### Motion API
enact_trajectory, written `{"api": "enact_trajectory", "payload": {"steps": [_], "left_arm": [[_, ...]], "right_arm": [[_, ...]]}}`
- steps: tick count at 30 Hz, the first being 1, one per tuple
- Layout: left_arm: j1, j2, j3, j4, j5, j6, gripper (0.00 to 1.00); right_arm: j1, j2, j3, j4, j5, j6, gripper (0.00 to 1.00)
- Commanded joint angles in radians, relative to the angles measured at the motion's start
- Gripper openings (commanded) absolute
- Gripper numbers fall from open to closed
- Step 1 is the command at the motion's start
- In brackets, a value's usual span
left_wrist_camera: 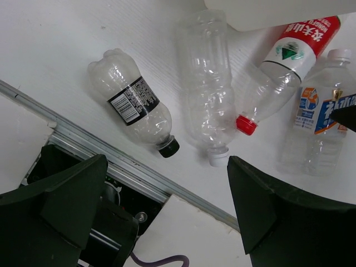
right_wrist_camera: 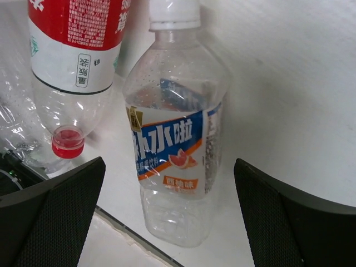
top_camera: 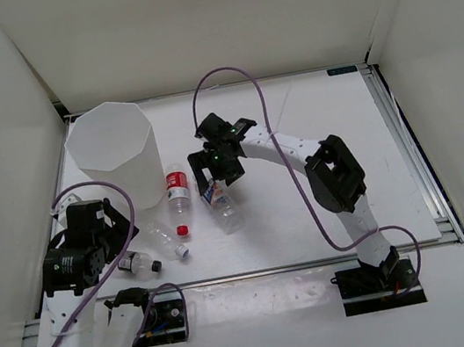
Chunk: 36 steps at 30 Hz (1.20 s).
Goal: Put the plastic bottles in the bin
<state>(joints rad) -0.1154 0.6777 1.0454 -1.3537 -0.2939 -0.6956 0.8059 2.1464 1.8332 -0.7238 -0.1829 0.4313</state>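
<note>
Directly beneath the right gripper (top_camera: 213,184), in the overhead view, a clear plastic bottle with the blue-and-white label (top_camera: 223,209) lies flat on the white table (top_camera: 320,114). The jaws stand wide and hold nothing. Just to that gripper's left lies the clear bottle with the red label and red cap (top_camera: 178,187), its base near the foot of the tall white translucent faceted bin (top_camera: 118,157). The bin stands upright beyond the left gripper (top_camera: 116,239). Close ahead of the left gripper lie the unlabelled clear bottle (top_camera: 162,237) and the short clear bottle with a black label and dark cap (top_camera: 140,263). All four bottles are outside the bin, so I judge the task barely begun.

At the left wrist, the left gripper (left_wrist_camera: 167,167) is spread apart and empty over the table's near edge. The short bottle (left_wrist_camera: 136,108) lies ahead of its left finger. The unlabelled one (left_wrist_camera: 206,83) lies ahead of the gap (its cap looks whitish). The red-labelled bottle (left_wrist_camera: 278,72) is further right.

At the right wrist, the right gripper (right_wrist_camera: 168,178) straddles the blue-and-white bottle (right_wrist_camera: 172,94) at its labelled waist without touching it. The cap points away from the gripper. That line-up suits a pinch across the bottle's narrow width, which is probably the next move. The red-labelled bottle (right_wrist_camera: 72,55) lies just beside it, so the left finger may nudge it on closing.
</note>
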Motion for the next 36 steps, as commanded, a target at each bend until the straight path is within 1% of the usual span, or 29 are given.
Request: {"api": "enact_trajectory", "payload": {"steps": [1, 5, 6, 7, 9, 11, 13, 14, 16, 18, 19, 20, 22, 23, 24, 25, 27, 28, 30, 31, 32, 33, 34, 35, 36], "left_arm": [[-0.006, -0.006, -0.015, -0.032, -0.019, 0.010, 1.00], [-0.015, -0.015, -0.015, -0.032, -0.019, 0.010, 1.00], [-0.015, -0.015, -0.015, -0.032, -0.019, 0.010, 1.00], [-0.015, -0.026, -0.015, -0.032, -0.019, 0.010, 1.00], [-0.015, -0.026, -0.015, -0.032, -0.019, 0.010, 1.00], [-0.015, -0.035, -0.015, -0.032, -0.019, 0.010, 1.00], [-0.015, -0.035, -0.015, -0.032, -0.019, 0.010, 1.00], [-0.015, -0.035, -0.015, -0.032, -0.019, 0.010, 1.00], [-0.015, -0.047, -0.015, -0.032, -0.019, 0.010, 1.00], [-0.015, -0.067, -0.024, -0.032, -0.019, 0.001, 1.00], [-0.015, -0.067, -0.024, -0.032, -0.028, 0.001, 1.00], [-0.015, -0.067, -0.024, -0.032, -0.028, -0.010, 1.00], [-0.015, -0.076, -0.024, -0.041, -0.028, -0.010, 1.00], [-0.015, -0.076, -0.024, -0.041, -0.028, -0.021, 1.00], [-0.015, -0.076, -0.024, -0.041, -0.028, -0.021, 1.00], [-0.015, -0.066, -0.024, -0.041, -0.018, -0.021, 1.00], [-0.015, -0.044, -0.013, -0.061, -0.017, -0.041, 1.00], [-0.015, -0.020, 0.004, -0.070, -0.008, -0.041, 1.00], [-0.015, 0.022, 0.013, -0.070, 0.027, -0.012, 1.00], [-0.015, 0.066, 0.040, -0.070, 0.077, -0.001, 1.00], [-0.015, 0.089, 0.050, -0.070, 0.097, 0.008, 1.00], [-0.015, 0.112, 0.059, -0.070, 0.114, 0.021, 1.00], [-0.015, 0.150, 0.068, -0.070, 0.125, 0.021, 1.00], [-0.015, 0.166, 0.077, -0.070, 0.125, 0.021, 1.00], [-0.015, 0.178, 0.077, -0.070, 0.125, 0.010, 1.00]], "right_arm": [[0.022, 0.071, -0.009, -0.008, -0.053, -0.029, 1.00], [0.022, 0.104, -0.009, -0.023, -0.044, -0.029, 1.00], [0.022, 0.104, -0.009, -0.023, -0.056, -0.029, 0.98], [0.010, 0.104, -0.009, -0.023, -0.088, -0.020, 0.92], [0.001, 0.093, -0.009, -0.023, -0.098, -0.010, 0.87], [0.001, 0.064, -0.020, -0.023, -0.098, -0.009, 0.79], [0.001, 0.011, -0.051, -0.023, -0.098, 0.001, 0.73], [0.001, -0.011, -0.061, -0.013, -0.098, 0.001, 0.61], [-0.008, -0.083, -0.061, -0.012, -0.098, 0.001, 0.47], [-0.008, -0.158, -0.061, -0.012, -0.082, 0.012, 0.43], [-0.008, -0.180, -0.033, -0.022, -0.070, 0.012, 0.39], [-0.019, -0.215, 0.041, -0.022, -0.070, 0.036, 0.30], [-0.030, -0.235, 0.147, -0.032, -0.085, 0.079, 0.24], [-0.039, -0.235, 0.208, -0.032, -0.095, 0.092, 0.24], [-0.039, -0.235, 0.322, -0.013, -0.095, 0.102, 0.24], [-0.039, -0.235, 0.363, 0.056, -0.095, 0.112, 0.24], [-0.039, -0.235, 0.403, 0.171, -0.119, 0.153, 0.24], [-0.039, -0.235, 0.412, 0.304, -0.119, 0.170, 0.24], [-0.028, -0.198, 0.423, 0.439, -0.144, 0.179, 0.24], [-0.028, -0.172, 0.449, 0.516, -0.120, 0.188, 0.25], [-0.028, -0.086, 0.569, 0.532, -0.110, 0.188, 0.25], [-0.028, -0.024, 0.668, 0.532, -0.110, 0.208, 0.31], [-0.028, 0.084, 0.763, 0.567, -0.127, 0.233, 0.31], [-0.028, 0.107, 0.806, 0.611, -0.139, 0.297, 0.31], [-0.028, 0.107, 0.748, 0.670, -0.148, 0.320, 0.31]]}}
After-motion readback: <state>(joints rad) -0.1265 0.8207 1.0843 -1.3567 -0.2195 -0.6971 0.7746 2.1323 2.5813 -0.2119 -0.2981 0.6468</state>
